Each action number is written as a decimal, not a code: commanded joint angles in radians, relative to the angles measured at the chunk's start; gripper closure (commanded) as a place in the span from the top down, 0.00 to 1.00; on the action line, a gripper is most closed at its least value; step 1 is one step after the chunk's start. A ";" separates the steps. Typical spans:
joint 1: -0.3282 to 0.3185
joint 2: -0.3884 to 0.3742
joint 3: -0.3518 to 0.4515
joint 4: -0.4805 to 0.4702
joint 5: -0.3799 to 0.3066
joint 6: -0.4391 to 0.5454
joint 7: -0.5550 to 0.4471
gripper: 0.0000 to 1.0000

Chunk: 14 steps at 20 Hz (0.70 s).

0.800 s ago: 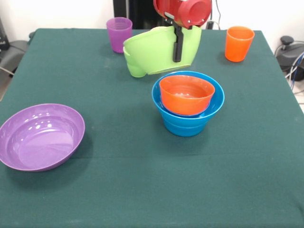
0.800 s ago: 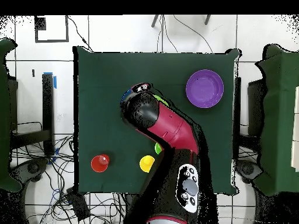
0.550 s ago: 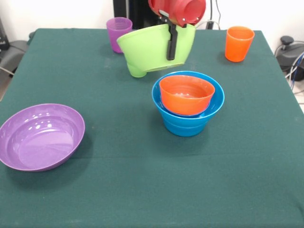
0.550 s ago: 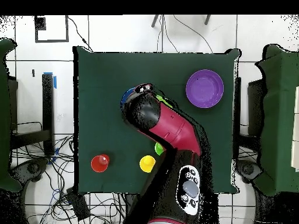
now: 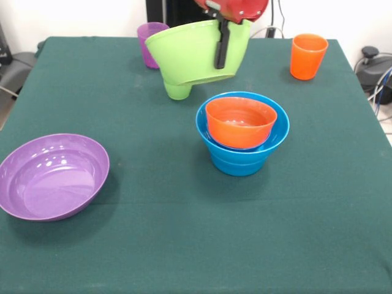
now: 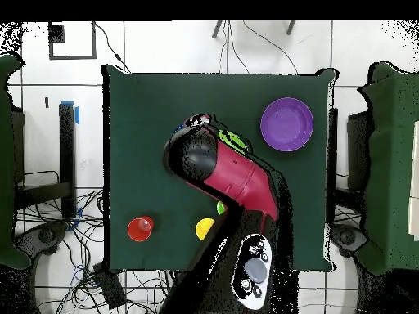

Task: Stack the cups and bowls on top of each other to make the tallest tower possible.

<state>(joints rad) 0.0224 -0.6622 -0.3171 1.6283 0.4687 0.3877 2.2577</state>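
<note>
Overhead view: tower (image 6: 176, 137) probably under arm (image 6: 233, 176).

Open cloth (image 5: 153, 245) before blue stack (image 5: 242, 153)

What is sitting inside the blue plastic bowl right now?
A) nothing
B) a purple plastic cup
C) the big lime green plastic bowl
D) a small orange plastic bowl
D: the small orange plastic bowl sits nested in the blue plastic bowl, while the gripper holds the big lime green plastic bowl up in the air.
</note>
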 commanded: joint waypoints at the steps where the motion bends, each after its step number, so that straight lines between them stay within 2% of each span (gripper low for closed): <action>1: 0.067 0.036 0.026 -0.085 -0.020 0.130 0.172 0.00; 7: 0.111 0.069 -0.004 -0.128 0.003 0.151 0.220 0.00; 14: 0.119 0.122 -0.005 -0.138 0.033 0.098 0.217 0.00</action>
<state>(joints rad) 0.1379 -0.6083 -0.3682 1.5295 0.4889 0.4114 2.2579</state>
